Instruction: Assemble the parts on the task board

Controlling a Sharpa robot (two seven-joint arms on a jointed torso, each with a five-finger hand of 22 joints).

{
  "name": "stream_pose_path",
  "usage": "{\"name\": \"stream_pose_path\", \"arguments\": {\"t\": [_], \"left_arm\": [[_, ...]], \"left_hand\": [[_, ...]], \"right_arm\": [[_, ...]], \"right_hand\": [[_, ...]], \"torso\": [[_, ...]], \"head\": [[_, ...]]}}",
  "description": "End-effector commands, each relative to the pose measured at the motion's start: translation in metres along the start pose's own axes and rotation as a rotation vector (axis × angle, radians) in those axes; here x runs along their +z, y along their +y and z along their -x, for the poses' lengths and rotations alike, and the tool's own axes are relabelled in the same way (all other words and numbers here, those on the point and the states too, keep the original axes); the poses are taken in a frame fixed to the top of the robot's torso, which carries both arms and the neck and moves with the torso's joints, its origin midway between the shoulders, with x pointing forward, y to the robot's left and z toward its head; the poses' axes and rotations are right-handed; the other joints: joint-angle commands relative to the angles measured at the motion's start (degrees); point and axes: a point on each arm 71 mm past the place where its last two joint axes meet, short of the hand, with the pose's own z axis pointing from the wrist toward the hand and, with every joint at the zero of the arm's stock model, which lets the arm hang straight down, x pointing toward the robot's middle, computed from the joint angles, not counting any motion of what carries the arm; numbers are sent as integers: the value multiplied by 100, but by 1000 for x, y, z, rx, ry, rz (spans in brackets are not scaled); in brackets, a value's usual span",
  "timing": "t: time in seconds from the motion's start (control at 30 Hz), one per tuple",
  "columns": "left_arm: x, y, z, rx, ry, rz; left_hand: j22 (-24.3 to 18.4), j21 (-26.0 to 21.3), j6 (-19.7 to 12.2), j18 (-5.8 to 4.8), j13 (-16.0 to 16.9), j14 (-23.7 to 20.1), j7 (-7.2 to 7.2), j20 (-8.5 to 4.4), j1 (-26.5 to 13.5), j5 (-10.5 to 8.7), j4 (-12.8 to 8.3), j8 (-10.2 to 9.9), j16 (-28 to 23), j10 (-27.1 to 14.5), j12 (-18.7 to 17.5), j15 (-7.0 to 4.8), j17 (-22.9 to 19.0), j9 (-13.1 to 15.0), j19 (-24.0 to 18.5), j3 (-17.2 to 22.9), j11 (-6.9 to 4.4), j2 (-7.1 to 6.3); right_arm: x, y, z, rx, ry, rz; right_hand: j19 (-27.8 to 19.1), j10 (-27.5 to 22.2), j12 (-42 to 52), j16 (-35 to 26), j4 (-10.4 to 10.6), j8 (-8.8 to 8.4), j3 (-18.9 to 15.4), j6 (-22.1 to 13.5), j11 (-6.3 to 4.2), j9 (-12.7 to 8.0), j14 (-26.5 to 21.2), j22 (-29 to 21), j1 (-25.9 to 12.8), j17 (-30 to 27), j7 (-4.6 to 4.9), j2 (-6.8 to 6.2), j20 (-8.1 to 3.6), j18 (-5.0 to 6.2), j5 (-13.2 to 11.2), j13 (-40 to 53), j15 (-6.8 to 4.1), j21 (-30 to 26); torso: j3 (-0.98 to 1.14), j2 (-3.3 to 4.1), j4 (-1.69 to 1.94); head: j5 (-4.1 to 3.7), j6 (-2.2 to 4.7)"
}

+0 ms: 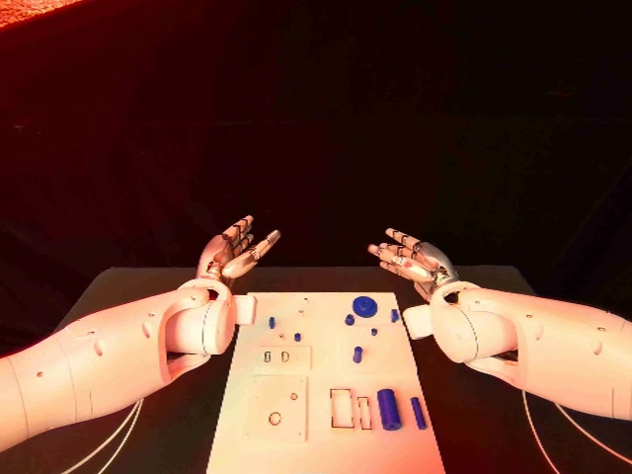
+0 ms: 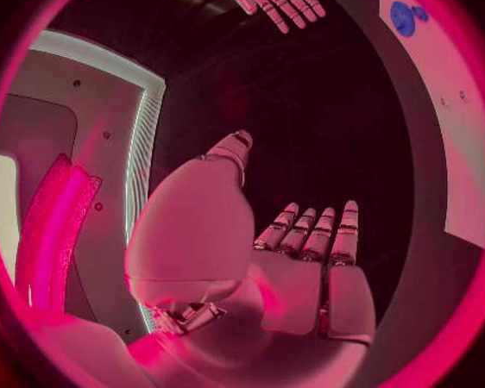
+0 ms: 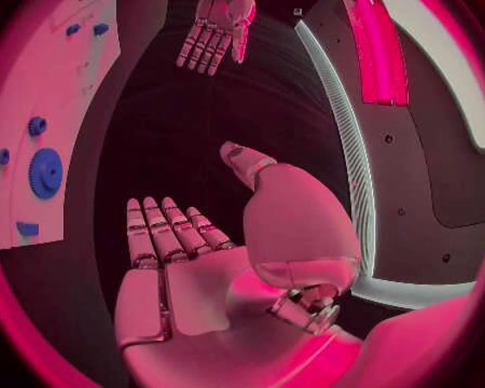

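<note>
Left hand point(image 1: 238, 249) and right hand point(image 1: 413, 259) hover over the table's far part, fingers spread, holding nothing. Task board point(image 1: 280, 434) lies mid-table, blue parts point(image 1: 387, 408) on it.

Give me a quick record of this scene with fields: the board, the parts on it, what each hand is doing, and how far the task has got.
board: white rectangular task board lying flat in the middle of the black table
parts: small blue pieces spread over the board, among them a round blue gear-like disc near the far edge and a thick blue cylinder near the close right corner
left hand: left hand raised beyond the board's far left corner, fingers apart, holding nothing
right hand: right hand raised beyond the far right corner, fingers apart, holding nothing
progress: no part is held
</note>
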Motion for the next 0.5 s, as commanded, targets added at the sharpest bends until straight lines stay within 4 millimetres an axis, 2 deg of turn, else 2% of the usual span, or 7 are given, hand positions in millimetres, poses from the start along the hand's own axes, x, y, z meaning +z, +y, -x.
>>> {"name": "stream_pose_path", "arguments": {"t": [0.03, 0.1, 0.17, 0.27, 0.3, 0.37, 0.5], "left_arm": [[1, -3, -7, -16, 87, -22], [1, -3, -7, -16, 87, -22], [1, -3, -7, -16, 87, -22], [1, -3, -7, -16, 87, -22], [-7, -11, 7, -50, 129, -41], [-9, -14, 9, -48, 120, -55], [-11, -20, 11, -50, 108, -78]], "left_hand": [[9, 29, 55, 75, 9, 2, 440, 65, 184, 52, 56, 26, 33, 40, 38, 64, 10, 11, 12, -3, 12, -21], [11, 32, 165, 95, 18, 37, 413, 72, 203, 31, 50, 51, 45, 102, 50, 64, 19, 30, 0, 43, -11, 88], [16, 45, 445, 168, 48, 305, 520, 82, 202, -9, 35, 122, 110, 392, 93, 62, 64, 79, 10, 193, 123, 330], [38, 81, 749, 253, 66, 644, 543, 89, 230, -20, 22, 191, 181, 673, 109, 50, 113, 124, 183, 276, 156, 401], [49, 100, 886, 281, 79, 811, 571, 92, 251, -21, 16, 224, 218, 840, 126, 39, 137, 144, 277, 315, 195, 431], [63, 128, 1101, 304, 95, 1020, 600, 95, 284, -25, 8, 275, 256, 1097, 145, 28, 163, 176, 416, 365, 234, 447], [186, 419, 2051, 292, 180, 2183, 665, 101, 375, -27, -18, 528, 518, 2584, 321, 51, 319, 331, 1576, 590, 380, 460]], "right_arm": [[4, -1, -10, -4, 195, -44], [6, -1, -10, -14, 221, -55], [7, -1, -10, -19, 236, -61], [8, -1, -9, -24, 246, -65], [11, 17, 7, -286, 175, 113], [11, 22, 8, -336, 179, 149], [12, 31, 10, -437, 195, 206]], "right_hand": [[57, 312, 66, 64, -87, 70, 134, 241, 24, 64, 273, 29, 318, 38, 946, -1, 89, 69, 41, 31, 11, 70], [215, 640, 110, 129, -173, 133, 197, 485, -1, 131, 579, 62, 448, 83, 945, 34, 88, 110, 43, 58, -30, 128], [410, 955, 149, 206, -291, 197, 250, 725, -24, 195, 922, 100, 609, 135, 943, 14, 89, 157, 37, 78, -73, 203], [830, 1522, 193, 337, -459, 345, 309, 1279, -74, 336, 1540, 173, 845, 223, 926, -40, 80, 240, 37, 107, -149, 359], [1001, 1668, 204, 370, -490, 381, 316, 1410, -84, 368, 1694, 201, 887, 244, 923, -56, 76, 269, 36, 114, -168, 419], [1805, 2391, 270, 527, -585, 532, 345, 1958, -154, 491, 2430, 320, 1023, 342, 886, -94, 70, 371, 37, 150, -268, 696], [2725, 3319, 298, 672, -654, 744, 431, 2826, -282, 646, 3169, 399, 1131, 418, 789, -140, 56, 533, 38, 171, -424, 990]], "torso": [[-1, 1, 0], [-1, 1, 0], [-1, 1, 0], [-1, 1, 0], [-43, 146, -9], [-35, 183, 0], [-29, 264, 31]], "head": [[-1, 1], [-1, 1], [-1, 1], [-1, 1], [10, -128], [3, -125], [-21, -105]]}}
